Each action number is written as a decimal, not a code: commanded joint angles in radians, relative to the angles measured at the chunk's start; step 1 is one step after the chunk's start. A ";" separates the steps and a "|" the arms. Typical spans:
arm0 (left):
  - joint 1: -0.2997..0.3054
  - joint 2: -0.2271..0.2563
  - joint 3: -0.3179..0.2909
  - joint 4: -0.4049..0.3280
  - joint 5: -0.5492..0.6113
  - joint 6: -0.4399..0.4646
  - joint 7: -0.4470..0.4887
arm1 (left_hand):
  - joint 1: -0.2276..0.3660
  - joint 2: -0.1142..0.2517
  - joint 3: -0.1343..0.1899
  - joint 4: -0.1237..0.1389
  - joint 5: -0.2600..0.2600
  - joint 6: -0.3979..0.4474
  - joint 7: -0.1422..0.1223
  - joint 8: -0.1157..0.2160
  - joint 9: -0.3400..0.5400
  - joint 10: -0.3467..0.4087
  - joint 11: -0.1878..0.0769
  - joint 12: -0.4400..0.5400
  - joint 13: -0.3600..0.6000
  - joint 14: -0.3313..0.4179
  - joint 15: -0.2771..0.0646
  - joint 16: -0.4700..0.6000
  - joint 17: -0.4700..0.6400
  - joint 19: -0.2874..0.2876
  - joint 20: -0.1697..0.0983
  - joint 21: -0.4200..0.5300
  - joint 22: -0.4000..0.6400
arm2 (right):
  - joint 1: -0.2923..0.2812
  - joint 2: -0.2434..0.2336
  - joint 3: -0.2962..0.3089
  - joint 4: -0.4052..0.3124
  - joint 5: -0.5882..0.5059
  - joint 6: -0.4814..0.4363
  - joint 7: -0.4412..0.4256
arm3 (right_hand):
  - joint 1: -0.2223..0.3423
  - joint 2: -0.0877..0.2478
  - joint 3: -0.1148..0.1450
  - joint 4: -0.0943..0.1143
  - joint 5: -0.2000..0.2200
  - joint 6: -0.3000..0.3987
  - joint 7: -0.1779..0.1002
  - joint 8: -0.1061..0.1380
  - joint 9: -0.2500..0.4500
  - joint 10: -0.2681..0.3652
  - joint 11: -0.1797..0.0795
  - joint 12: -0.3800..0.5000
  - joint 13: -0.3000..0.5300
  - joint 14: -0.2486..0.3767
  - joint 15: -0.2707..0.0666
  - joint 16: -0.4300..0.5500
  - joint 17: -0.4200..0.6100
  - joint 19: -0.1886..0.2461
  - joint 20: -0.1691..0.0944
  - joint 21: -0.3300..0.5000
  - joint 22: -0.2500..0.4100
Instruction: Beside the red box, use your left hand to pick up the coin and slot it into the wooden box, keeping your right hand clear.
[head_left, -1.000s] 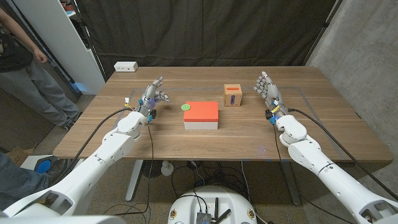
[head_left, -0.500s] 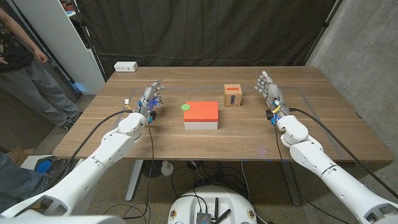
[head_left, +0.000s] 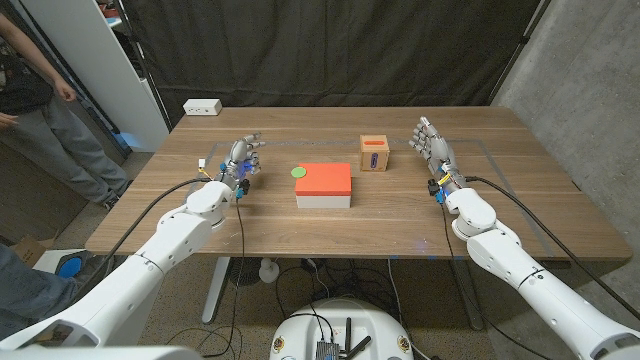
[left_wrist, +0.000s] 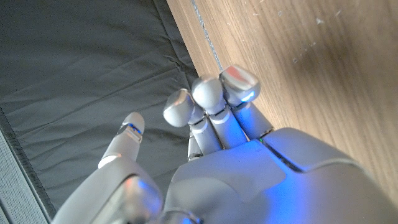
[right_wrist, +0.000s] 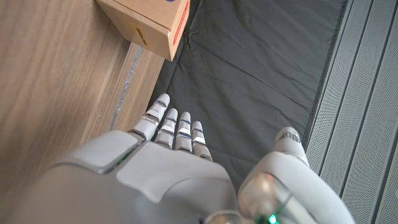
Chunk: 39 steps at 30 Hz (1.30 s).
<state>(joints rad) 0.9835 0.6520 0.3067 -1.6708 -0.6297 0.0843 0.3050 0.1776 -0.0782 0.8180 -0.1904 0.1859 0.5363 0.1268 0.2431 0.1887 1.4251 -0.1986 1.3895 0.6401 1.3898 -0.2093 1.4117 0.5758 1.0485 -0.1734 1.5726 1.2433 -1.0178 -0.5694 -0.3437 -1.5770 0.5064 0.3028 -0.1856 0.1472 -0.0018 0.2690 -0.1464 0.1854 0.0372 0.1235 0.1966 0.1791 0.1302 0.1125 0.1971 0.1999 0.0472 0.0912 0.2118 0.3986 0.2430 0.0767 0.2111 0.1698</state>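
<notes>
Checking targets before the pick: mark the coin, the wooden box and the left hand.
coin (head_left: 298, 172): head view, middle of its green face.
wooden box (head_left: 375, 154): head view, slotted top.
left hand (head_left: 241, 157): head view, back of the hand.

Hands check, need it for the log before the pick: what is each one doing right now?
Left hand: fingers curled in, holding nothing.
Right hand: open, fingers extended, holding nothing.

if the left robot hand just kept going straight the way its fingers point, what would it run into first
Probably nothing on the table. The left robot hand points toward the far edge of the table, passing left of the green coin and red box. Depth is uncertain.
</notes>
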 joint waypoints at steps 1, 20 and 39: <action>0.050 0.016 -0.047 -0.065 -0.118 0.066 -0.007 | 0.099 -0.011 0.036 -0.005 0.012 0.087 0.009 0.026 0.009 0.001 -0.004 0.026 -0.019 0.013 0.003 0.028 -0.027 -0.010 -0.036 0.013 0.005 | -0.036 -0.011 0.013 -0.038 -0.017 0.010 -0.024 | 0.013 -0.002 0.008 -0.003 0.002 0.007 0.042 0.006 0.005 0.012 0.002 0.010 -0.001 0.009 0.002 0.008 0.002 0.010 0.004 0.000 0.005; 0.074 0.093 -0.094 -0.166 -0.250 0.243 0.053 | 0.358 -0.014 0.009 -0.005 0.022 0.197 -0.049 0.074 0.020 0.007 0.003 0.109 -0.109 0.021 0.007 0.099 -0.135 0.041 -0.037 0.017 0.005 | -0.060 -0.015 0.020 -0.067 -0.036 0.005 -0.045 | 0.022 -0.002 0.011 -0.006 0.001 0.013 0.040 0.007 0.006 0.020 0.001 0.010 -0.004 0.022 0.003 0.011 -0.003 0.019 0.006 0.000 0.006; 0.118 0.178 -0.141 -0.251 -0.337 0.338 0.066 | 0.462 -0.022 -0.034 0.009 0.024 0.224 -0.069 0.118 0.049 0.010 0.002 0.168 -0.143 0.029 0.007 0.146 -0.166 0.039 -0.036 0.010 0.005 | -0.093 -0.028 0.029 -0.110 -0.052 -0.006 -0.064 | 0.028 -0.002 0.012 -0.007 -0.001 0.017 0.040 0.006 0.006 0.022 0.000 0.008 -0.005 0.024 0.004 0.010 -0.007 0.019 0.009 -0.004 0.006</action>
<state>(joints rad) 1.0729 0.7816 0.1983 -1.8758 -0.9021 0.3619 0.3700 0.6256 -0.0985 0.7873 -0.1809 0.2039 0.7502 0.0591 0.3521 0.2332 1.4308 -0.1930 1.5486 0.4956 1.4097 -0.2000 1.5509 0.4078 1.0850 -0.1944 1.5881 1.2441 -1.0891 -0.5890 -0.3213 -1.6625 0.4629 0.3004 -0.2398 0.1623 -0.0036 0.2733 -0.1507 0.1854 0.0478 0.1234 0.1966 0.1841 0.1446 0.1126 0.2049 0.1954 0.0671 0.0925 0.2197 0.3892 0.2537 0.0803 0.2111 0.1750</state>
